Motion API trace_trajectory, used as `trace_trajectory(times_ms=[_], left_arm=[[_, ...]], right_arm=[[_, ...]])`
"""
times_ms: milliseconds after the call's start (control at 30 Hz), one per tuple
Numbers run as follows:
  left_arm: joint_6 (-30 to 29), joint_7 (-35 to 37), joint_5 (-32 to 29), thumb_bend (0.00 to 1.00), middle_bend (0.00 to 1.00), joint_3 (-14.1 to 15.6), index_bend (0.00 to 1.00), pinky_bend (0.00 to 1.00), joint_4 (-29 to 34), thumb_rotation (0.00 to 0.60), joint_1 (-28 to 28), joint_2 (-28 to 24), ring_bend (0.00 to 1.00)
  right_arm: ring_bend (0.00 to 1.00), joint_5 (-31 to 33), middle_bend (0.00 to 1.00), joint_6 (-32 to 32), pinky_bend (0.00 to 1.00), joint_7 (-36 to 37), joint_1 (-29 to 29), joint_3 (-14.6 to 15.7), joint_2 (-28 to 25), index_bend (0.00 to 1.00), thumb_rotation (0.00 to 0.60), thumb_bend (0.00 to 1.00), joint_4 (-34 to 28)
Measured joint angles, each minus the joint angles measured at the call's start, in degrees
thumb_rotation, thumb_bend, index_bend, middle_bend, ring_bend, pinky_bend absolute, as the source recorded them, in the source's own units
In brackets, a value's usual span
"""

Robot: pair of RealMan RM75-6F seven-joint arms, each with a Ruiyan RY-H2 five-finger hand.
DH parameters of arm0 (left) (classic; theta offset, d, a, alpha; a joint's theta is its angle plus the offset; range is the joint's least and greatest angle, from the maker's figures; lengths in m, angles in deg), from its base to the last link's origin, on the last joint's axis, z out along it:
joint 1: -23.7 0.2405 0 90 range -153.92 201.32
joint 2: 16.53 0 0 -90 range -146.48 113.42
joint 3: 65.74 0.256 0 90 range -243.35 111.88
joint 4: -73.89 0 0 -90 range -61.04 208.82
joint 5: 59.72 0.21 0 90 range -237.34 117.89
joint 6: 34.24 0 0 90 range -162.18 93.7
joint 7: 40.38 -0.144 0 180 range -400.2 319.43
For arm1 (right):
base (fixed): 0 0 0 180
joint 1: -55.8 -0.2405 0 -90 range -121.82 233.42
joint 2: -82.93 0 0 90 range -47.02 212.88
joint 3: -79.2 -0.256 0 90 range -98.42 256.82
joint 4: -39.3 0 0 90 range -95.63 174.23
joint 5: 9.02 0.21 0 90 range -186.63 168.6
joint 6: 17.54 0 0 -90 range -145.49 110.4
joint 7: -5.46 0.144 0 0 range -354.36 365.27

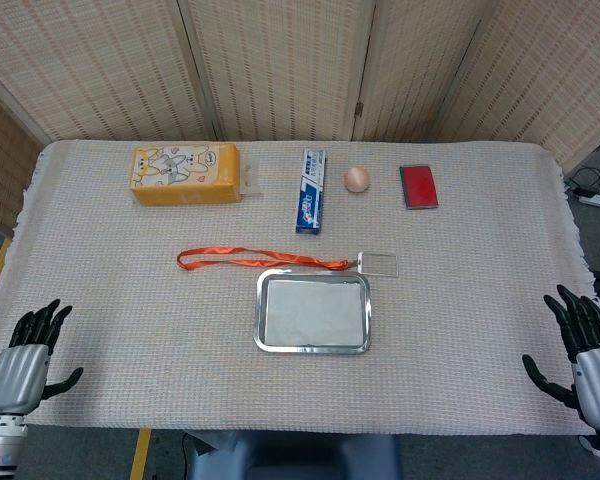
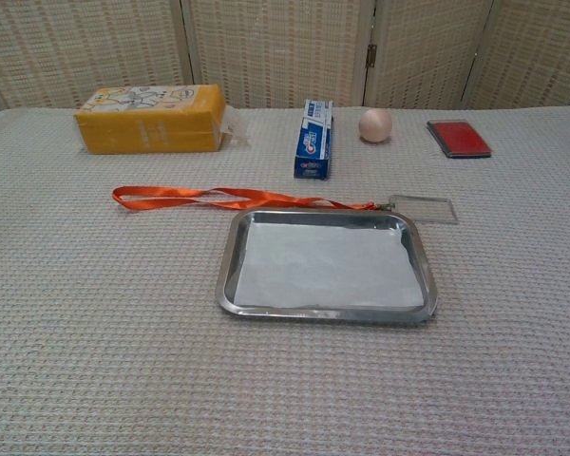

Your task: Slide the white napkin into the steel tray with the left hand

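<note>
— Head view: where do we find the white napkin?
— Flat inside the shiny steel tray, frame centre. Our left hand and right hand hang empty, fingers spread, at the woven cloth's lower corners.

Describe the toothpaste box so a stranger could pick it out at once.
Start at the steel tray near the table's front middle, then look straight toward the far screen. The toothpaste box lies flat in the back row, between the yellow box and the egg. It is the only long, narrow blue-and-white carton there.
</note>
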Motion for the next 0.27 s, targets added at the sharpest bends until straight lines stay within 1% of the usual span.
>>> trace_trajectory(times_ms=[100,267], left_arm=[[0.57,1.38,0.39,0.26,0.00,-0.15,0.00,0.00,-0.34,0.600,0.90,-1.51,0.00],[0.36,1.25,2.94,0.26,0.00,-0.79,0.00,0.00,-0.96,0.600,1.66,-1.05,0.00]], right_arm=[[0.00,0.44,0.00,1.82,0.00,-1.65,-0.96,0.21,1.21,0.00,0.600,0.38,0.56],[0.00,0.89,0.00,2.23,0.00,-1.79,-1.25,0.44,1.53,0.00,0.600,0.38,1.19]])
